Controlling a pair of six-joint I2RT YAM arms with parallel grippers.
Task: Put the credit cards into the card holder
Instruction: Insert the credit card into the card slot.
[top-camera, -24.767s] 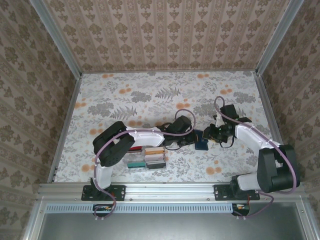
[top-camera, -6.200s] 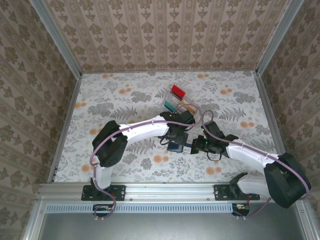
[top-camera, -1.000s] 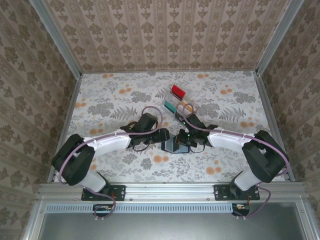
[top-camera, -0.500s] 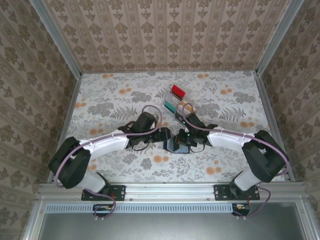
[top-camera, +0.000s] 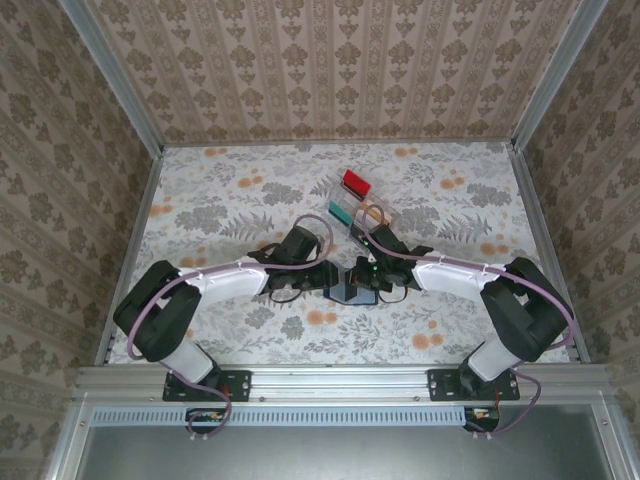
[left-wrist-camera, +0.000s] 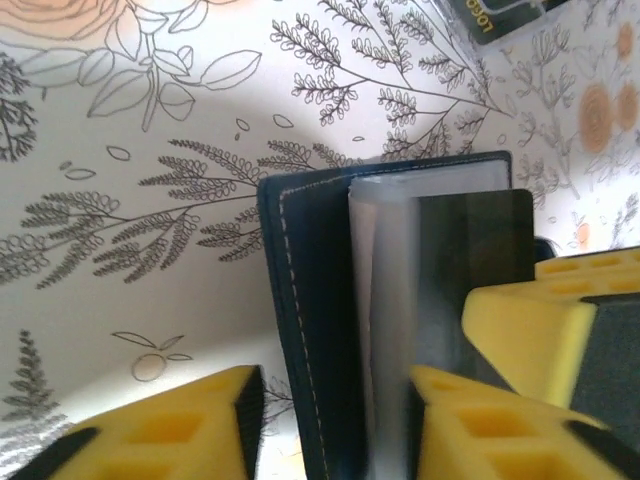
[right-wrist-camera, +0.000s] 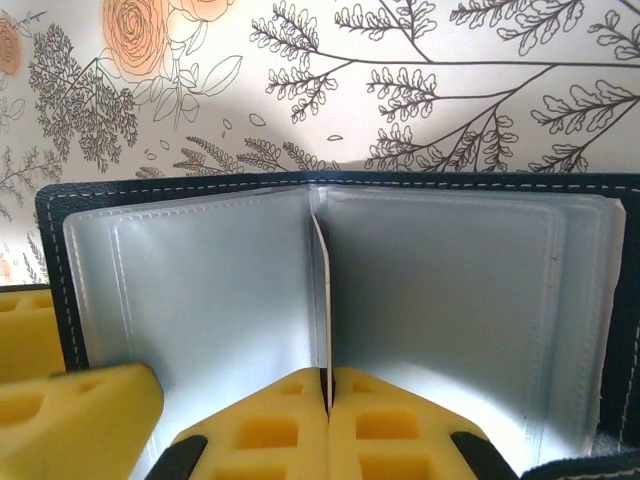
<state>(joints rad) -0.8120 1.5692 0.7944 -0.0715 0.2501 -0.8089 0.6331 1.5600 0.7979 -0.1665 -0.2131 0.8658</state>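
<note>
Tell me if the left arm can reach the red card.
Likely yes: the left gripper, open astride the card holder, holds nothing, and the red card stands uncovered in the rack beyond.

Card holder (right-wrist-camera: 450, 300): matt navy cover, sheeny plastic
Pale stitching edges the cover; pockets look smooth, translucent; the printed tabletop (right-wrist-camera: 300, 90) at 12 o'clock is matt.

Yellow lettering on dark flat object (left-wrist-camera: 505, 12), top edge, left wrist view: cut off, unreadable.
</note>
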